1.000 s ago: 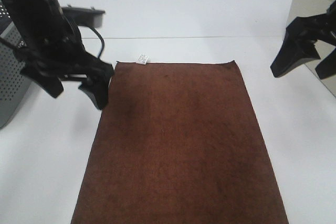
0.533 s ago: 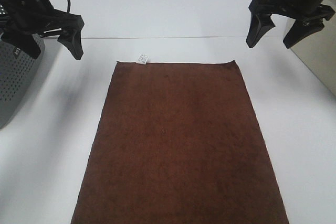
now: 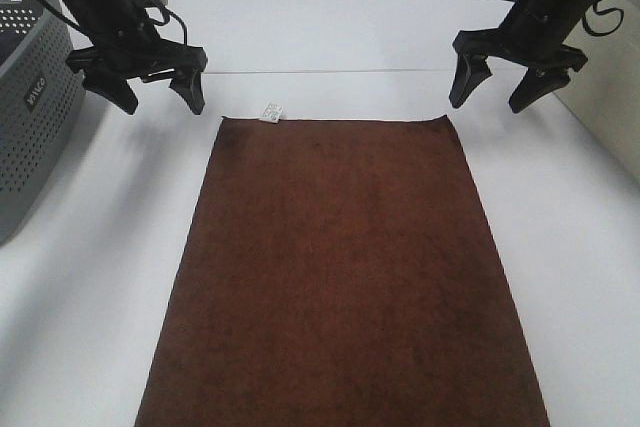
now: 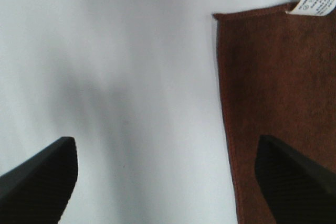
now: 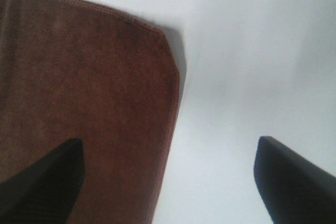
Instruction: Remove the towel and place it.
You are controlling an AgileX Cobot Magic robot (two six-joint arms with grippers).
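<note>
The dark brown towel point(image 3: 340, 267) lies flat on the white table, with a small white tag point(image 3: 271, 112) at its far left corner. My left gripper point(image 3: 158, 101) is open and empty, hovering just left of that corner. In the left wrist view the towel's corner point(image 4: 278, 87) and the tag point(image 4: 317, 1) show at the upper right. My right gripper point(image 3: 492, 97) is open and empty, just beyond the far right corner. The right wrist view shows that corner point(image 5: 89, 103) between the open fingers.
A grey perforated basket point(image 3: 30, 117) stands at the left edge of the table. A pale panel point(image 3: 605, 77) runs along the right side. White table surface point(image 3: 330, 27) lies beyond the towel.
Both arms swung toward the towel's far corners. The left gripper moved away from the towel's left edge, then came in beside the tag corner. The right gripper moved in from the right edge.
</note>
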